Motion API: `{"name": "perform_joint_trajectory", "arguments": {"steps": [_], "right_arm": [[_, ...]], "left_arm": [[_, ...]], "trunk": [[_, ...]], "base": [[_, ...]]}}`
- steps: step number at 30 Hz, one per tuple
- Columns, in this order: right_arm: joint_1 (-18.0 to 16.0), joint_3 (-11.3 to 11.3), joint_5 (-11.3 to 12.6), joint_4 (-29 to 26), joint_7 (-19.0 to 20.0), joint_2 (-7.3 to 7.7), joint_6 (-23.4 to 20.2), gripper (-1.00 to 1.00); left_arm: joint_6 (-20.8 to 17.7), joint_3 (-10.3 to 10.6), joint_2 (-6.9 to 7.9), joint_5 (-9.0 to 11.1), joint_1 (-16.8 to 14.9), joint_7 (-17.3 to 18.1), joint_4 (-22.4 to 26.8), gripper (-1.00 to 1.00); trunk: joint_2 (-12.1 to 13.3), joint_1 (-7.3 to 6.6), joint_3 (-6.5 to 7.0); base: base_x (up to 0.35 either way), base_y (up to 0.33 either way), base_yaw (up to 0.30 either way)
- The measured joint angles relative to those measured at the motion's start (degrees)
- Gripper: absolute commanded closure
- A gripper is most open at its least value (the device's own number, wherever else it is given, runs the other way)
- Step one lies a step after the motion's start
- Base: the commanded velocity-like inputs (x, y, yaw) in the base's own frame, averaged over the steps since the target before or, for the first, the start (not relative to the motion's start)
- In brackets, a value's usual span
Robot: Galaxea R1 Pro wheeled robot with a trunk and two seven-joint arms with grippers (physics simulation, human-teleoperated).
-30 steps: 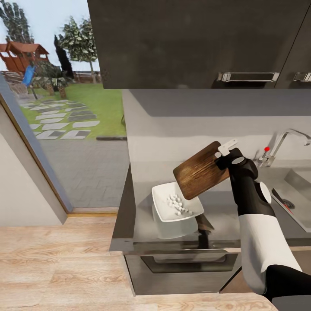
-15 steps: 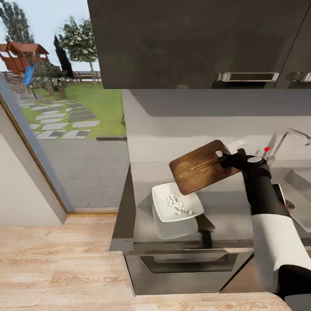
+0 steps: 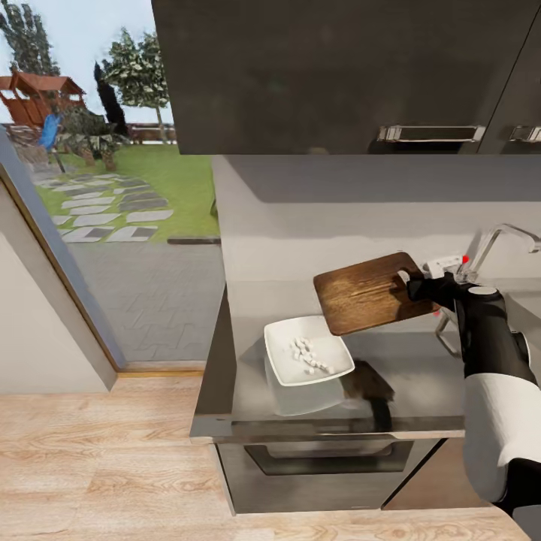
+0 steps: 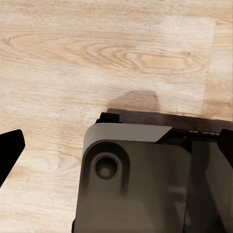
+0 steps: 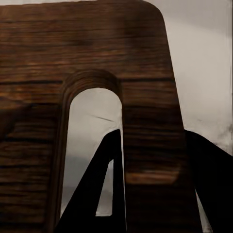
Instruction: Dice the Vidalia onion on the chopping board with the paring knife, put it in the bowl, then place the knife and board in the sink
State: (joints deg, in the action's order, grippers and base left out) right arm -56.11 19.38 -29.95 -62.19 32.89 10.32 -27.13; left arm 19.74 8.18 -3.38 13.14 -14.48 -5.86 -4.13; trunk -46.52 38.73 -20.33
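Pincer on my right arm pinches the chopping board by its edge, holding it in the air above the worktop. Below sits the bowl with diced onion. Left pincer's state: cannot tell.

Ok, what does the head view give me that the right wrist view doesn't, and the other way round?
Head view alone: the bowl of white dice on the countertop, the faucet, the right arm, and the window. It shows the board held in the air, clear of the bowl and nearer the faucet. Right wrist view alone: the board's slot close up, with a dark pincer finger visible through it. Both share the board, gripped by the right pincer at its slotted end.
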Motion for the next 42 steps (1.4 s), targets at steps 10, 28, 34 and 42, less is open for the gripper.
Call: {"name": "perform_joint_trajectory", "arguments": {"steps": [10,28,34,42], "right_arm": [[0.0,11.1,0.1,5.1,1.5,-0.04,4.1,1.0],[0.0,11.2,0.1,7.8,1.7,-0.26,4.3,1.0],[0.0,11.1,0.2,8.6,1.6,-0.29,4.4,1.0],[0.0,11.1,0.2,8.7,1.3,-0.29,4.3,1.0]], "left_arm": [[0.0,0.0,0.08,0.0,0.0,0.0,0.0,-1.0],[0.0,-0.1,0.17,0.0,0.0,0.0,0.0,-1.0],[0.0,-0.1,0.21,0.0,0.0,0.0,0.0,-1.0],[0.0,-0.1,0.25,0.0,0.0,0.0,0.0,-1.0]], "trunk": [[0.0,0.0,0.0],[0.0,0.0,0.0],[0.0,0.0,0.0],[0.0,0.0,0.31]], "base": [[0.0,-0.279,0.0],[0.0,-0.267,0.0],[0.0,-0.121,0.0],[0.0,-0.005,-0.127]]}}
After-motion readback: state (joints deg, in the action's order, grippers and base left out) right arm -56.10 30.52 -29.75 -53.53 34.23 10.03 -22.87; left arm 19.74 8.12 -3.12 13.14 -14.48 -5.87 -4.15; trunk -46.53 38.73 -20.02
